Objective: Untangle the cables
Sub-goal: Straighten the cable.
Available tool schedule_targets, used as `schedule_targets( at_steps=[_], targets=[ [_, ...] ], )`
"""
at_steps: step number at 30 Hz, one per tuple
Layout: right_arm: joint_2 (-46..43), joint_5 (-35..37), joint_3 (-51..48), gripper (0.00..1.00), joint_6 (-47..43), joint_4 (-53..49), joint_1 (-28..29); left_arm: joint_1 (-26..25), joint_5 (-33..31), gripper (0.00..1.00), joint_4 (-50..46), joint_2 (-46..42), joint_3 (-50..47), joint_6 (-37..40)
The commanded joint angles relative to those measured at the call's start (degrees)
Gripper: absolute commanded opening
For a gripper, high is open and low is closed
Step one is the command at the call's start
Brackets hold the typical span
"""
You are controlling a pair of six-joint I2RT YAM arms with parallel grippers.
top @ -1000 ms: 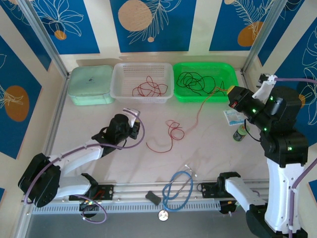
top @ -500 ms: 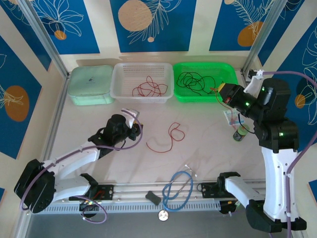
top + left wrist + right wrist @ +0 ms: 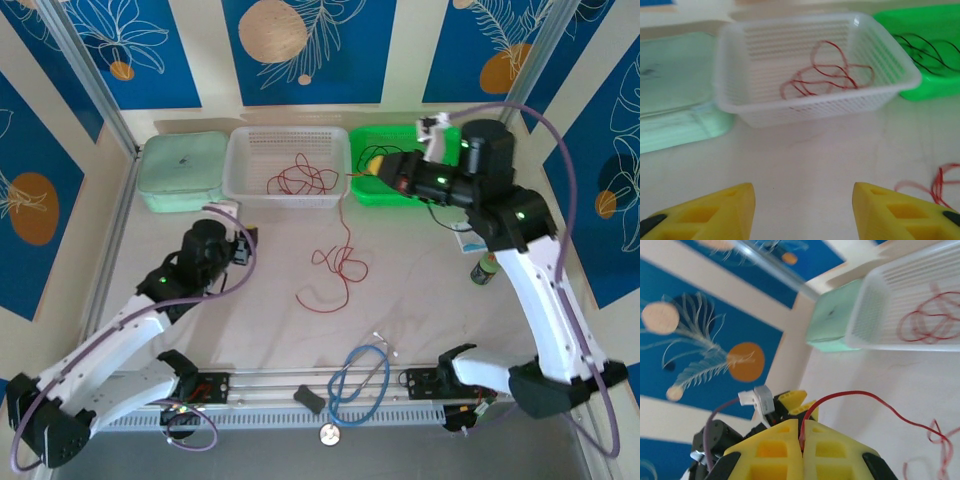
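Left gripper (image 3: pixel 803 200) just opened, jaws spread near the white basket (image 3: pixel 285 200); right gripper (image 3: pixel 801 429), pinching the red cable (image 3: pixel 340 263), has swung beside it. Left gripper reaches for the cable next, probably.

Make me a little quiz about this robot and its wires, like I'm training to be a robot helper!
1. True or false: the left gripper is holding a wire.
2. What colour are the wires in the green basket? A red, B black, C blue.
3. Fill in: the right gripper is shut on a ___ cable.

Key:
1. False. Its jaws stand open with nothing between them.
2. B, the black cables.
3. Red. The red cable runs out from between its fingertips.
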Motion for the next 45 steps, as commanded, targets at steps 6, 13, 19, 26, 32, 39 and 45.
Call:
schedule_targets(
  at_steps=[6,13,19,26,32,39,45],
  targets=[
    [12.47,3.08,9.28,0.0,-2.81,3.72,11.4,1.69,-12.4,0.57,-18.82,-7.36,6.3,-4.24],
    [16.12,3.18,3.0,0.0,-0.93,8.67,12.82,1.8,-13.11,0.57,-24.29,-8.64,7.42,-5.72],
    [10.41,10.31,-8.82,0.0,-0.44,9.98,12.58,1.82,-4.46,0.54,-22.49,-6.54,6.16,-5.73],
    [3.49,12.11,-22.09,0.0,2.7,12.89,10.59,0.81,16.2,0.49,-10.72,4.48,2.63,-5.25],
    [0.12,12.37,-28.33,0.0,4.6,15.15,9.67,-2.62,21.6,0.46,-4.02,17.92,4.49,-2.79],
    [-1.38,12.03,-30.11,0.0,4.76,15.53,8.99,-6.6,27.69,0.47,3.22,31.58,7.05,4.84],
    [-2.34,10.96,-30.59,0.0,4.76,15.4,7.6,-8.0,28.87,0.43,10.02,35.02,4.46,17.17]
  ],
)
